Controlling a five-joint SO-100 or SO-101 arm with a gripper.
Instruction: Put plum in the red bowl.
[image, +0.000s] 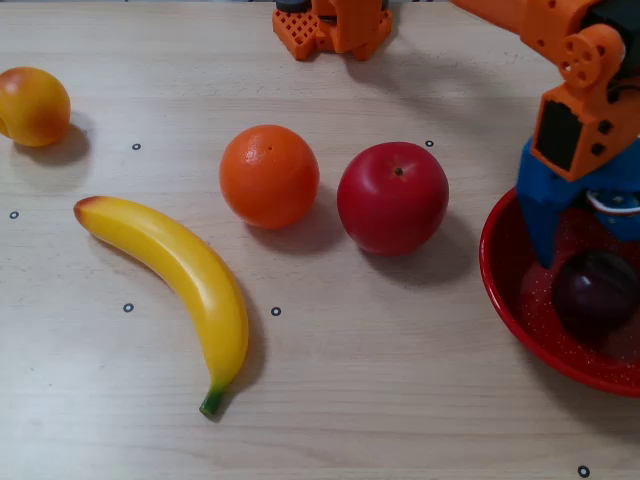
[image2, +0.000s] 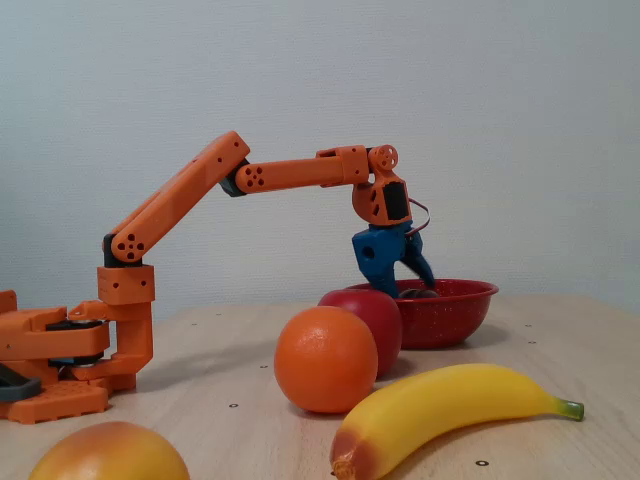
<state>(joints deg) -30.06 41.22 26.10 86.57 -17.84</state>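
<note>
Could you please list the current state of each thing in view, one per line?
plum: down inside the bowl, between the gripper's blue fingers
red bowl: upright on the table, holding the plum
gripper: lowered into the bowl around the plum; it has let go
apple: resting on the table beside the orange
orange: resting on the table
banana: lying flat
peach: resting on the table, apart from the others
</note>
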